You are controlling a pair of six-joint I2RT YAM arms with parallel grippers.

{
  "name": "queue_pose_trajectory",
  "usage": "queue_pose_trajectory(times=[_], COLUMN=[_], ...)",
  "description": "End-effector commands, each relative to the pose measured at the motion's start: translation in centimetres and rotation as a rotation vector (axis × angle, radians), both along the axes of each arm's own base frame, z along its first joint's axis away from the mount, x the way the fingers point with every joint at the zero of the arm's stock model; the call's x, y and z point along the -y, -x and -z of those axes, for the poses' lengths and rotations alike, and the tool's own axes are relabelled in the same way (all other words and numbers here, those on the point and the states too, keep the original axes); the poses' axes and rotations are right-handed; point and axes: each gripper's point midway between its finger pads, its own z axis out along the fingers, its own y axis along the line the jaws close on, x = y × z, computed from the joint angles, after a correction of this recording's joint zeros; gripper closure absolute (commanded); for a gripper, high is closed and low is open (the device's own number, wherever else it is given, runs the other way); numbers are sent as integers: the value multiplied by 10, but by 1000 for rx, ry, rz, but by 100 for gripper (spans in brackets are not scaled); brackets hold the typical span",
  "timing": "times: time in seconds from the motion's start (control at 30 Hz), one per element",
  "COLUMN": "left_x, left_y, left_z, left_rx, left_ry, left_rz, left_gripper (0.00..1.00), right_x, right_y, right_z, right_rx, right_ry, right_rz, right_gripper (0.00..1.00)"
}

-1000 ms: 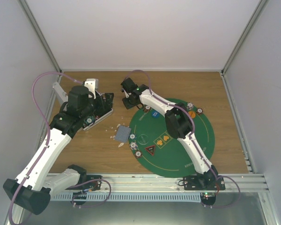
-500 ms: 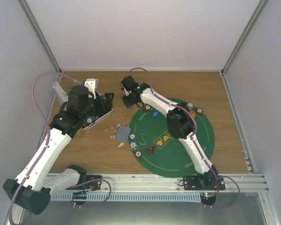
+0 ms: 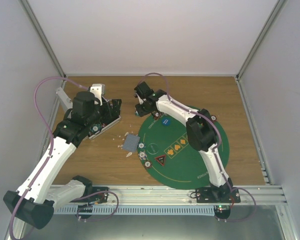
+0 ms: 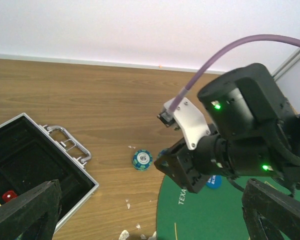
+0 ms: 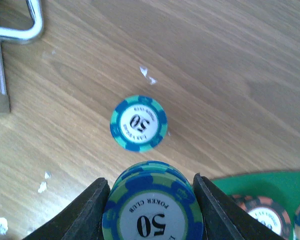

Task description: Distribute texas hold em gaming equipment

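My right gripper (image 5: 151,197) is shut on a short stack of blue-and-green "50" poker chips (image 5: 153,212), held just above the wood beside the rim of the green felt mat (image 3: 210,160). Another blue-green 50 chip (image 5: 138,123) (image 4: 142,159) lies on the wood just beyond it. In the top view this gripper (image 3: 142,107) hangs at the mat's far-left edge. A grey-blue card deck (image 3: 132,142) lies left of the mat. On the felt sit a blue token (image 3: 165,121) and a red-triangle token (image 3: 160,160). My left gripper (image 3: 108,113) stands open and empty by the case.
The open silver case (image 4: 40,165) (image 3: 112,121) sits at the left, handle toward the chips. Small chips (image 3: 142,155) line the mat's left rim, more at its far rim (image 3: 212,118). An orange chip (image 5: 262,215) lies on the felt. White scraps (image 3: 126,148) dot the wood.
The right arm has swung a little to the right, carrying its gripper and the chip stack toward the mat's edge. The left arm has stayed still.
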Motion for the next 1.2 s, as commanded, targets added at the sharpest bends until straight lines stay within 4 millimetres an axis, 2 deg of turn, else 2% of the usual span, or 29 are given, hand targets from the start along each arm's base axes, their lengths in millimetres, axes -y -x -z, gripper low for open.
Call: queue_pose_trajectory(times=[0.0, 0.17, 0.33, 1.17], left_x=[0, 1, 1, 1], left_y=[-4, -4, -3, -3], left_z=[-19, -18, -17, -17], left_rx=[61, 59, 58, 58], left_ry=[34, 37, 38, 36], left_rz=[-7, -3, -3, -4], left_gripper=[1, 1, 1, 1], right_x=[20, 32, 34, 42], right_y=[8, 25, 35, 33], right_z=[-25, -9, 4, 38], right_rx=[35, 1, -19, -65], right_ry=[-29, -18, 1, 37], right_rz=[45, 62, 57, 109], right_gripper=[59, 59, 59, 59])
